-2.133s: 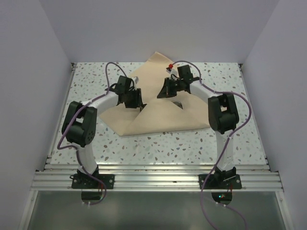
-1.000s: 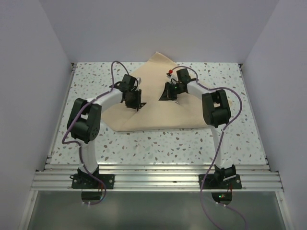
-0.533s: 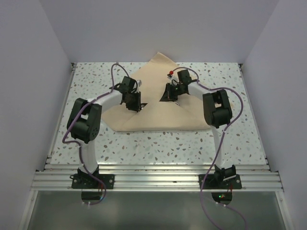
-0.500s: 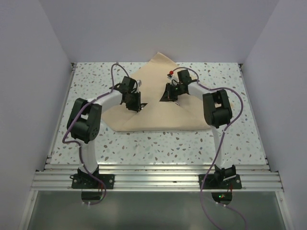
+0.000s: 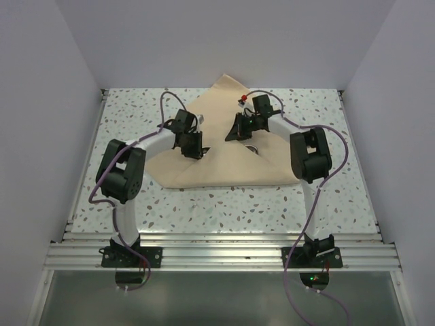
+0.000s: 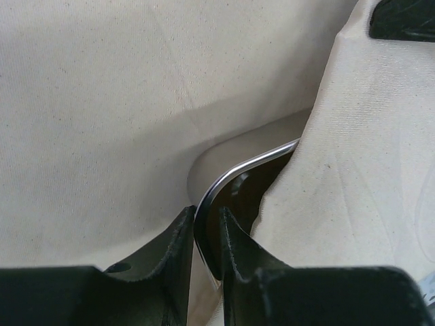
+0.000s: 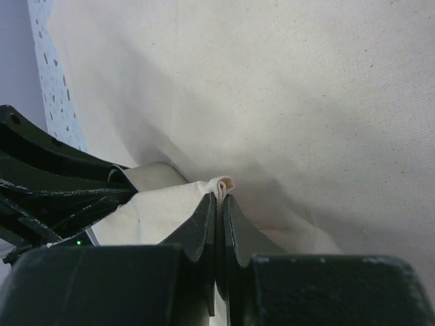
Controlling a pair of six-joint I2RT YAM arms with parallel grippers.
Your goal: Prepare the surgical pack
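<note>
One matte tan wrap sheet [image 5: 224, 166] drapes a shiny steel tray [image 6: 234, 173].

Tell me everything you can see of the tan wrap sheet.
The wrap sheet is a broad tan-beige cloth, matte and finely woven, lying on the speckled table toward its far side, one corner pointing away. It is partly folded over, with soft creases. The right tool pinches a small raised fold of it; it drapes over a steel tray, whose shiny rounded corner the left tool grips.
</note>
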